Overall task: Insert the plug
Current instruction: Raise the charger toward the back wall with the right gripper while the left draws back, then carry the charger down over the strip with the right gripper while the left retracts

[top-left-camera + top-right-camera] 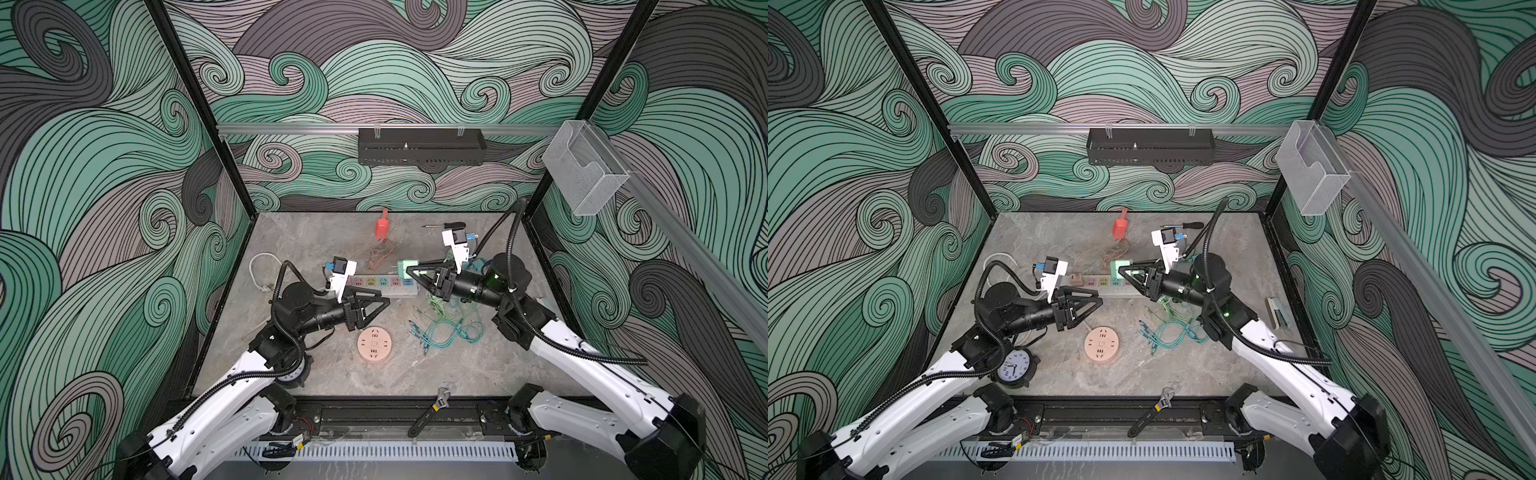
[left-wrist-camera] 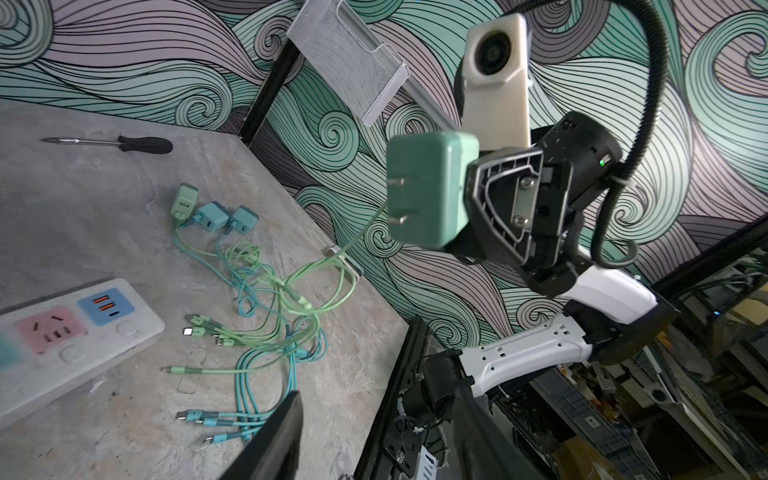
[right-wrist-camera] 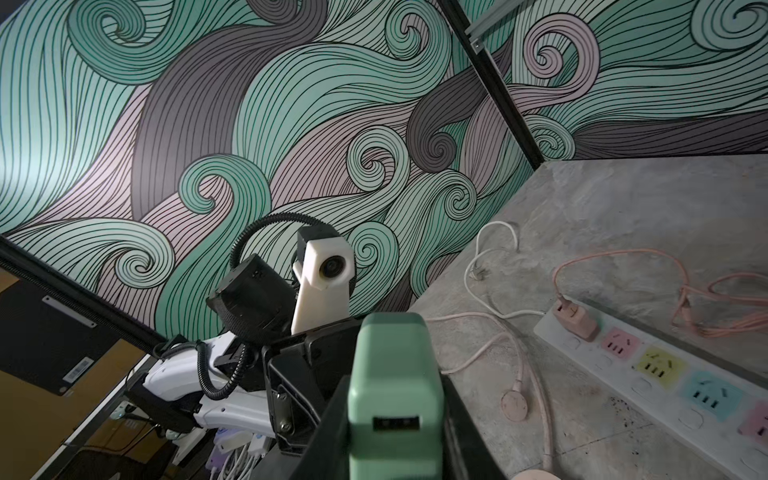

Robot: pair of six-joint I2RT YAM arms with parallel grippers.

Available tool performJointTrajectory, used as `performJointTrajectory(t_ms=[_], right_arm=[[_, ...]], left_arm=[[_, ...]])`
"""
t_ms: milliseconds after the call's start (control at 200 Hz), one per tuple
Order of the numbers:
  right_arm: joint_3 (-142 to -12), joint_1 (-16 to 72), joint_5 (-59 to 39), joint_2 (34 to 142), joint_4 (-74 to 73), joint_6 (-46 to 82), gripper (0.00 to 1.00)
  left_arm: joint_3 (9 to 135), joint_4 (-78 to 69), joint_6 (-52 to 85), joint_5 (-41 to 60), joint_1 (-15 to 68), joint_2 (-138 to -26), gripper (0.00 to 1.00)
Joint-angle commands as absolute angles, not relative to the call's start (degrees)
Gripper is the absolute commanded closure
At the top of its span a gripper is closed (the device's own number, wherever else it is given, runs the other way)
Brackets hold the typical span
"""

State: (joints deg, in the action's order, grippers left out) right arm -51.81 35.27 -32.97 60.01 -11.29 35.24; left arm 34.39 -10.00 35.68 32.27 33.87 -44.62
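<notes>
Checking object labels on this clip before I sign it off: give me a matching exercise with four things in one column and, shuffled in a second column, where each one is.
Things
1. green plug
2. round pink socket
3. wrench
4. screwdriver

Places
A. lying across the black front rail
B. at the back of the table, toward its right corner
C. clamped in the right end effector, off the table
D. flat on the table, between the two arms

Pairs: 1-C; 2-D; 3-A; 4-B
</notes>
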Motion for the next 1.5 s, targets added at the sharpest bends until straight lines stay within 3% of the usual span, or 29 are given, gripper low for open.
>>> performJointTrajectory(t_ms=[0,305,605,871,1171,1256,1496], right_arm=[[-57.5,32.2,-32.4,59.6,2.2,26.3,0.91],[-73.1,27.2,-30.0,66.7,22.2,10.6,0.90],[-91.4,21.5,-31.5,81.2,26.6,4.5,0.89],[-111.7,18.4,-34.8,100.7,26.9,5.6,0.91],[-142.7,20.7,-34.7,125.1,39.4,3.2,0.95],[-143.6,22.8,-33.0,127.7,42.4,-0.1,0.95],[-130.6,27.1,-30.2,126.4,42.4,-7.1,0.96]], left_arm=[[36.9,-0.4,31.7,23.4,33.4,-41.6,0.40],[39.1,15.7,31.1,12.4,28.5,-39.5,0.40],[38.9,20.2,36.1,19.5,18.2,-41.9,0.40],[39.0,25.6,35.4,23.3,13.4,-42.5,0.40],[36.3,23.9,36.2,23.0,9.8,-45.9,0.40],[35.8,22.9,37.0,22.3,8.7,-47.4,0.40],[35.7,20.4,38.2,17.2,6.2,-52.5,0.39]])
